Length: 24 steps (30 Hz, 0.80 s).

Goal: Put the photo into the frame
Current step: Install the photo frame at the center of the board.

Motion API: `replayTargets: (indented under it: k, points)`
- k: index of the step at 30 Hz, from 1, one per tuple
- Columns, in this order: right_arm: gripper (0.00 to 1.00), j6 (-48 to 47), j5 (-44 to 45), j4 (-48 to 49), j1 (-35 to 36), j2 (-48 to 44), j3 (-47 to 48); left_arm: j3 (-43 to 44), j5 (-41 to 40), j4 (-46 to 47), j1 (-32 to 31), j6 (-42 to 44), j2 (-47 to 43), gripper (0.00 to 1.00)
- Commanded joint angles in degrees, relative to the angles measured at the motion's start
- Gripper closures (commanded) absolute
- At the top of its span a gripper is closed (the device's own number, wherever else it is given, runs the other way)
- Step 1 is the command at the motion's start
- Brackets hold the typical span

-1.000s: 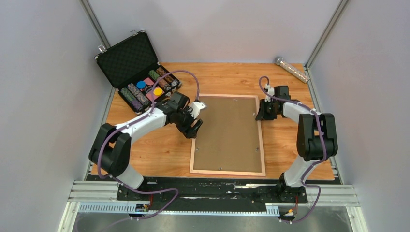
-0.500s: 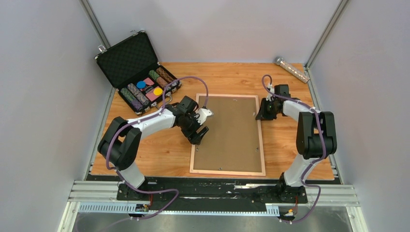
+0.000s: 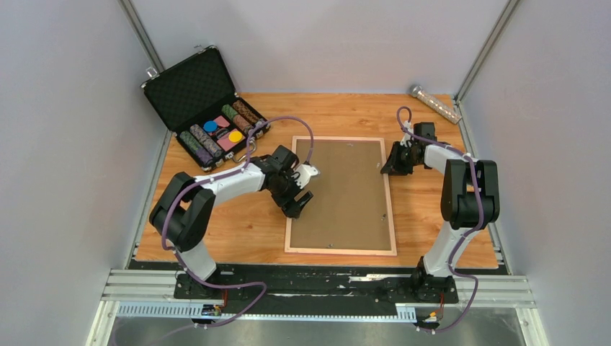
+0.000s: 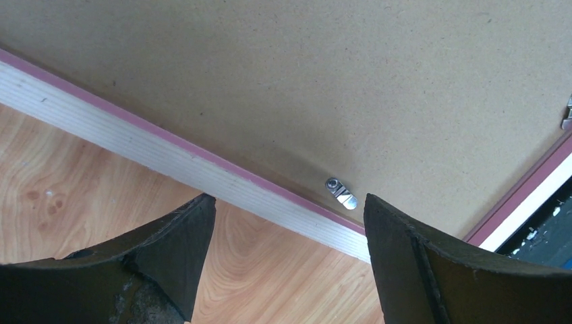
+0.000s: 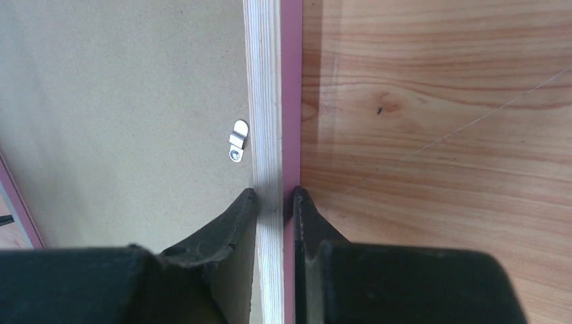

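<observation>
The frame (image 3: 339,251) lies face down on the wooden table with a plain brown backing board (image 3: 342,191) filling it. The photo is hidden. My left gripper (image 3: 302,191) hangs open above the frame's left rail (image 4: 168,156), its fingers (image 4: 182,250) astride the rail near a small metal turn clip (image 4: 341,194), touching nothing. My right gripper (image 3: 387,167) is shut on the frame's right rail (image 5: 264,101), one finger on the board side and one on the pink outer side, just short of another clip (image 5: 238,140).
An open black case (image 3: 189,86) with rolls and coloured discs stands at the back left, close behind the left arm. A silver tube (image 3: 434,103) lies at the back right corner. Grey walls close in the table on three sides.
The left gripper has come down lower over the frame's left rail and opened wider. The frame, held by the right gripper, has slid slightly toward the back.
</observation>
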Motion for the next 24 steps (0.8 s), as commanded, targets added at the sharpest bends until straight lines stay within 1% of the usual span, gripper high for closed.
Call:
replayTargets:
  k: [1,7,16,18,24]
  points:
    - [1.0,1.12,4.76,1.65,-0.93,3.34,-0.66,2.65,-0.69,0.7,-1.35,-1.02,1.81,0.13]
    - [1.0,0.74,4.11,1.66,-1.01,3.44,-0.57,2.47,-3.64,1.17,-3.11,-1.41,3.03,0.16]
    - [1.0,0.37,3.46,1.66,-1.32,2.89,-0.75,2.35,-4.93,1.66,-4.18,-1.62,3.81,0.21]
    - [1.0,0.28,3.43,1.67,-1.43,2.77,-0.75,2.21,-5.04,1.67,-4.35,-1.48,3.59,0.27]
    - [1.0,0.02,2.99,1.63,-1.54,2.9,-0.77,1.87,-4.78,1.36,-4.47,-0.87,2.26,0.37]
